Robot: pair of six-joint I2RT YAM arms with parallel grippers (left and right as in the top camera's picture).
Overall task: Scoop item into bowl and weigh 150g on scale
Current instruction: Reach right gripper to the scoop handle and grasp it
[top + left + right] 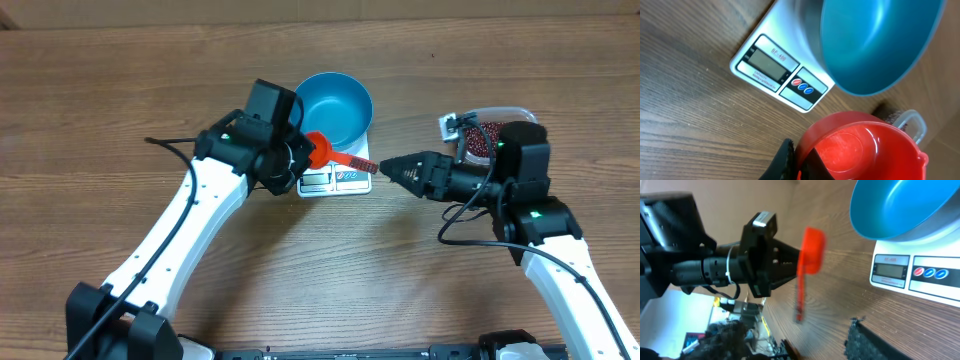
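Your left gripper point(301, 157) is clamped on the cup of the red scoop point(322, 150). The scoop's handle points at your right gripper point(384, 168), whose tips sit just beside the handle's end. The right gripper's jaws are apart. Beyond, the blue bowl point(335, 105) stands on the scale point(335, 181). The beans point(478, 141) lie in the clear tub point(503, 110), partly under the right arm.

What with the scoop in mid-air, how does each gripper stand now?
Left gripper: closed on the red scoop.
Right gripper: open; tip near the scoop's handle.
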